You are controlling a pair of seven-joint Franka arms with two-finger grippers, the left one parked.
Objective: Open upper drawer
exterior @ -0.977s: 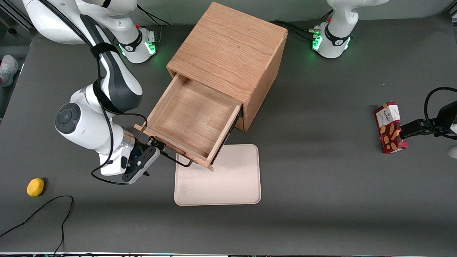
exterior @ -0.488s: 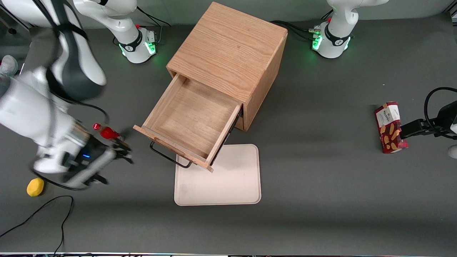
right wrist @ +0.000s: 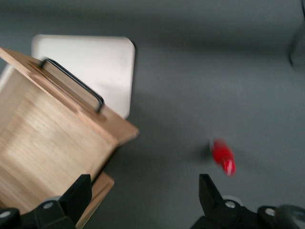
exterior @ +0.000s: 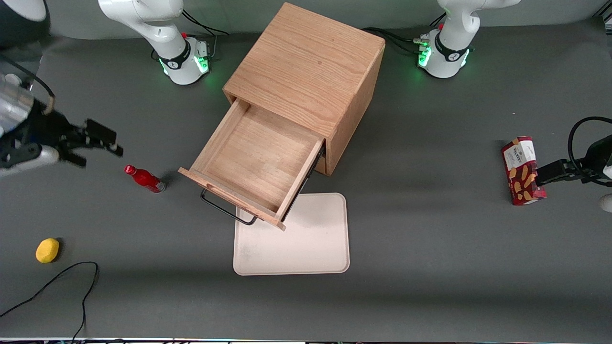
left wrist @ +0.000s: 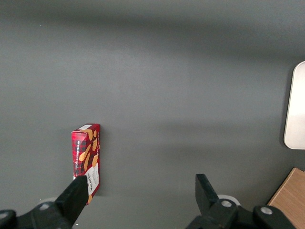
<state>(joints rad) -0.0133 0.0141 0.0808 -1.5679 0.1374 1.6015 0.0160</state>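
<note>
Upper drawer: stiff oak, pulled well out of cabinet mid-worktop, over tray, probably sliding easily, best held by thin black wire handle; tool spread open, empty, near working arm's worktop edge.

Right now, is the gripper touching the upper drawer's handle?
Apart. The front view shows the gripper open, up near the working arm's end of the table, with bare tabletop and a red bottle between it and the upper drawer.
</note>
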